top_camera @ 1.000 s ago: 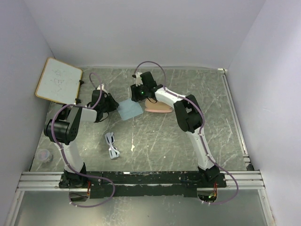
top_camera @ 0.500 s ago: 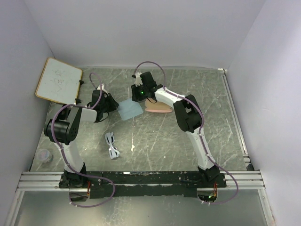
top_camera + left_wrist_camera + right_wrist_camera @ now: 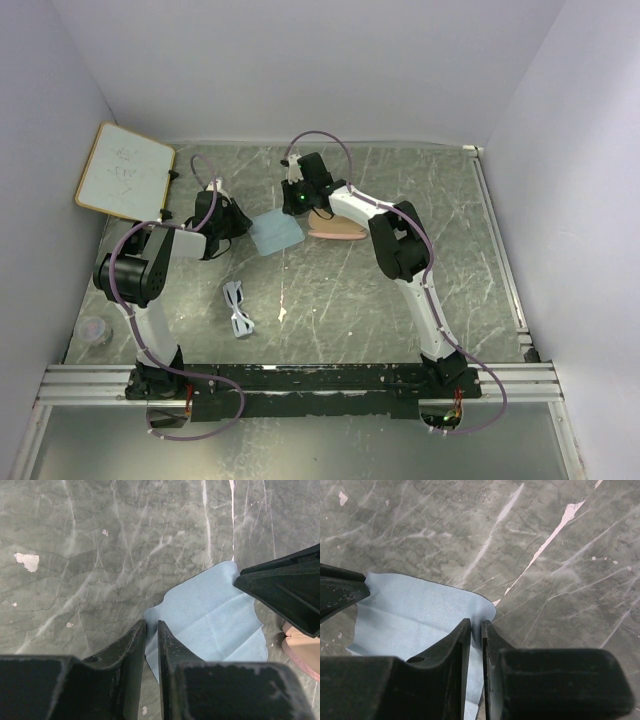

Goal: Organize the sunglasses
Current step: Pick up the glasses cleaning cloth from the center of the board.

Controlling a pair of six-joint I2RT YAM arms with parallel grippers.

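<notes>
No legible text, label, brand or number found. Faint marks on the whiteboard [image 3: 124, 170], at the surface's far-left corner, are unreadable.

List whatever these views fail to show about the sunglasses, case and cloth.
Sunglasses: top view only, too small to tell folded or open; outside both wrist views.
Case: in the top view the right arm covers its far edge; the left wrist view's edge cuts it.
Cloth: whether the left hand or right hand pinches it; each wrist view's own fingers hide the contact.
Whiteboard writing: top view, too small.
</notes>
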